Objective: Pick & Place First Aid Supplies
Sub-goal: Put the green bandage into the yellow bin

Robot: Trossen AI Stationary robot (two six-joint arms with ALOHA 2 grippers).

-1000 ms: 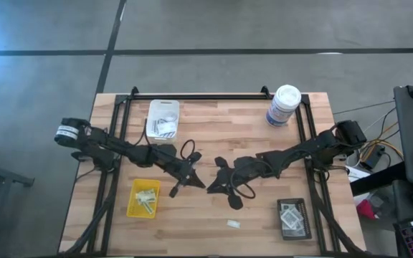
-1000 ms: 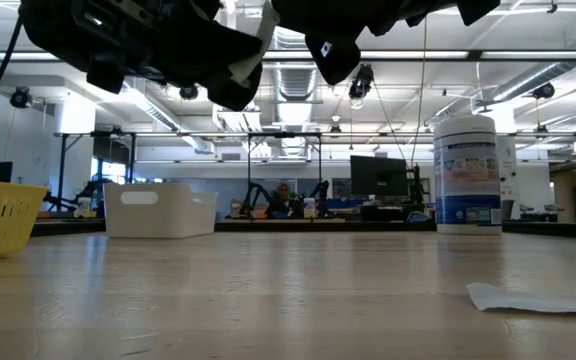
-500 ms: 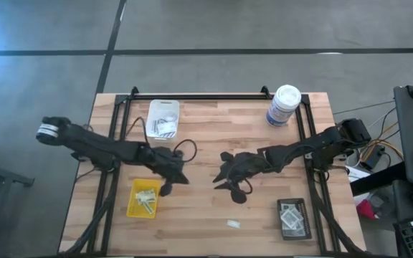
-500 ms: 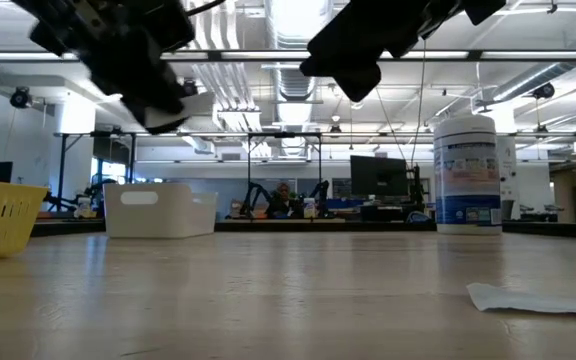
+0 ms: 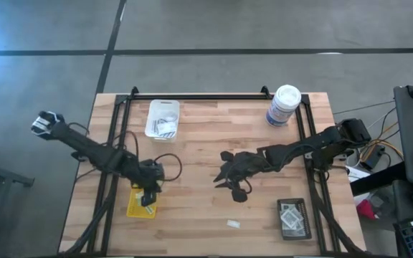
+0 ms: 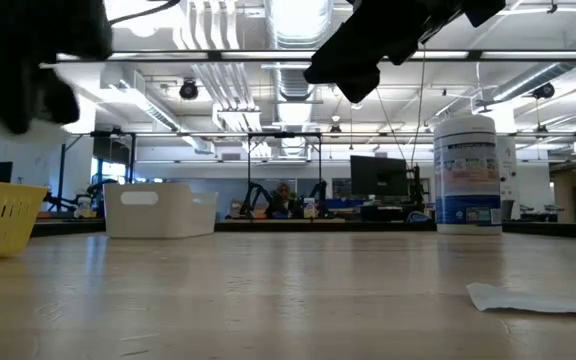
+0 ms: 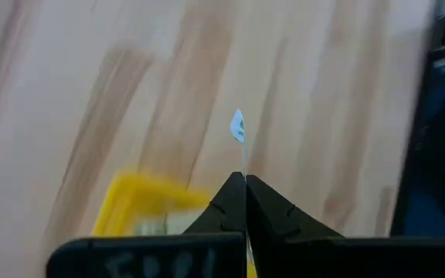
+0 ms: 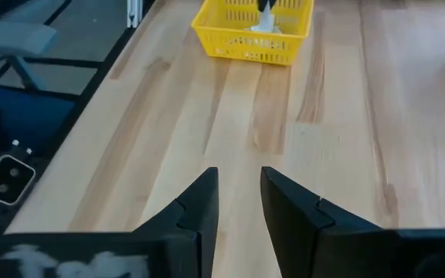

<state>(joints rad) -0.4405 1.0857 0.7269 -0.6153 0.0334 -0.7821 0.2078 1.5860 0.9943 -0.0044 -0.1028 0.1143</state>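
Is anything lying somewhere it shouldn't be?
Yes. One small white packet lies alone on the bare table, between the yellow tray and the black tray. The other packets sit inside trays.

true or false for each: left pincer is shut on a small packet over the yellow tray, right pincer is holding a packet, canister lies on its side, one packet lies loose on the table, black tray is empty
1. The left pincer is shut on a small packet above the yellow tray. True.
2. The right pincer holds a packet. False: its fingers stand apart with nothing between them.
3. The canister lies on its side. False: it stands upright.
4. One loose packet lies on the table. True.
5. The black tray is empty. False: packets lie in it.
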